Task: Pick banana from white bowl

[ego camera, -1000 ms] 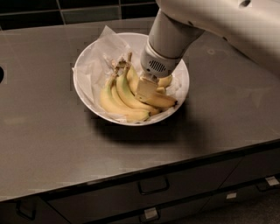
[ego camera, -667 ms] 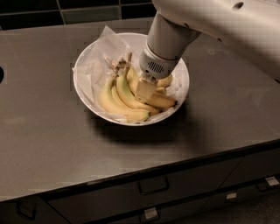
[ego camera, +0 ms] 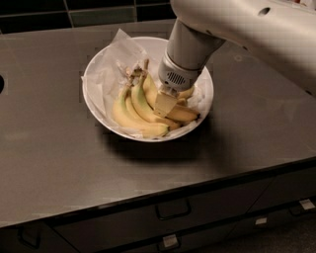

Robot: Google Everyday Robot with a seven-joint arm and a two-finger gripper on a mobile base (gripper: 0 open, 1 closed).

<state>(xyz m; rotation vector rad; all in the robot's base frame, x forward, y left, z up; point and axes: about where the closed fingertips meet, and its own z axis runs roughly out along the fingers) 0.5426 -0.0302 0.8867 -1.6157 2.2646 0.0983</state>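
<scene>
Closest to us is a row of dark drawers [ego camera: 173, 210] with metal handles, tucked under the front edge of the grey worktop [ego camera: 74, 168]. Going back from there, the white bowl [ego camera: 148, 139] sits on the worktop roughly mid-way across. It's wide and shallow and lined with crumpled white paper [ego camera: 108, 69] that sticks up over the rim on the far left.

Inside, at the front left of the bowl, we've got a bunch of three bananas [ego camera: 133, 116] fanned out, with their stems meeting toward the back. Right beside them, toward the bowl's right side, lies the banana [ego camera: 183, 114]. It's resting on the paper, with its dark tip pointing at the right rim and its near end hidden under the robot.

The pincer [ego camera: 164, 105] is down inside the bowl, right on top of the fruit where the bunch and the banana meet. Honestly, we can't tell if it's clenched or released, as it's too buried in yellow.

The pale arm [ego camera: 237, 24] comes in from the upper right over the bowl's far side. Behind everything runs a wall of dark tiles [ego camera: 98, 15].
</scene>
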